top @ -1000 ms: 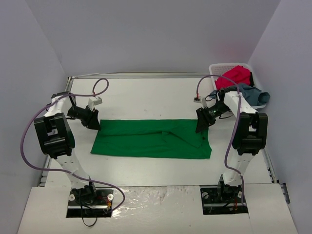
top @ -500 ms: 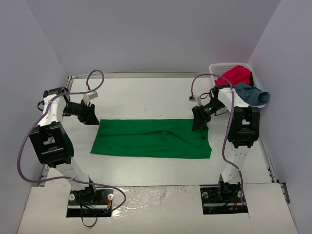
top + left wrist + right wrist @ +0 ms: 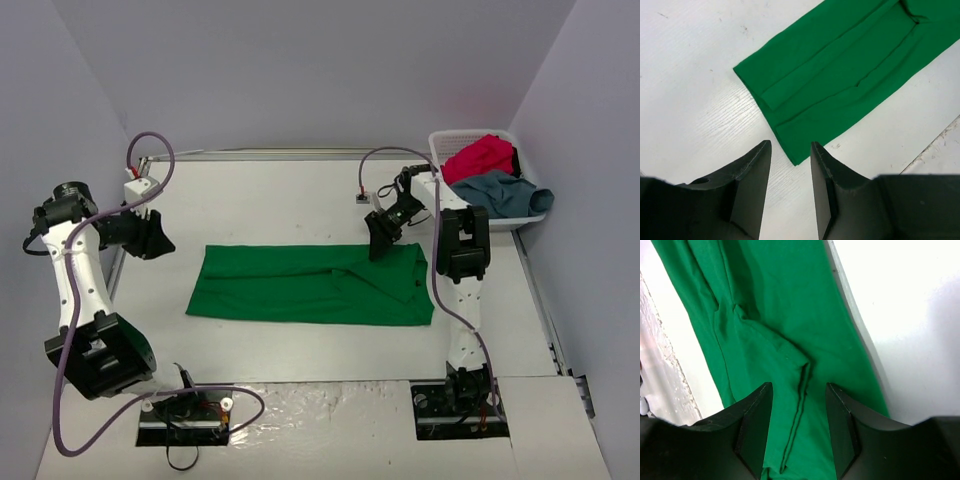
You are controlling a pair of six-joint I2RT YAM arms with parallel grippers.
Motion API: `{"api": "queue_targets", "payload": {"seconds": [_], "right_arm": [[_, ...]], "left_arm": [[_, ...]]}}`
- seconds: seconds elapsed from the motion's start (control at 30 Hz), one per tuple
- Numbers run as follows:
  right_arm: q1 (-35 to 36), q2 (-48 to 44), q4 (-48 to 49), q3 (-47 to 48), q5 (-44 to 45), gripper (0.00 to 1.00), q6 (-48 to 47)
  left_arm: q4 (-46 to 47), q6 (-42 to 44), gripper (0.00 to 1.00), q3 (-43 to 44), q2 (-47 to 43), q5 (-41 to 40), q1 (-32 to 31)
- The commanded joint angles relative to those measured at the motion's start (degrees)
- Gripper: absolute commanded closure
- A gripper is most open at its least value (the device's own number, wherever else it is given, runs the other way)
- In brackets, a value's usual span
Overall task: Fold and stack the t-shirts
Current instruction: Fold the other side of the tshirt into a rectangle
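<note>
Backing off green t-shirt (image 3: 300, 285), left hand (image 3: 789, 147) and right hand (image 3: 799, 387) empty

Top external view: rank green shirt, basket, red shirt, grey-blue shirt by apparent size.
1. green t-shirt
2. white basket
3. red t-shirt and grey-blue t-shirt: both bunched, look alike, not ranked.

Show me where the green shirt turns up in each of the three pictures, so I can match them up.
Top external: the green t-shirt lies folded into a long strip mid-table.
Left wrist: the green t-shirt runs from the centre to the upper right, one end showing.
Right wrist: the green t-shirt fills the left and middle.
Shared landmark: the white table around it, seen in all three.
</note>
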Motion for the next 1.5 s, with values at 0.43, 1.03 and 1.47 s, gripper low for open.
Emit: {"api": "queue_targets", "payload": {"seconds": [0.43,1.03,1.47], "right_arm": [[2.5,1.4,-4.4,0.5,-0.1,0.96,-2.1],[6.2,-10.2,-4.3,-5.4,1.0,1.0,0.6],[14.0,-16.2,-4.3,-19.0,5.1,1.0,-1.0]], "left_arm": [[0.1,-2.9,0.64,-4.3,-5.5,1.2,1.2],[1.7,-2.2,0.64,-9.0,-8.0,3.9,1.7],[2.1,-1.6,0.64,-12.3,-9.7,4.8,1.8]]}}
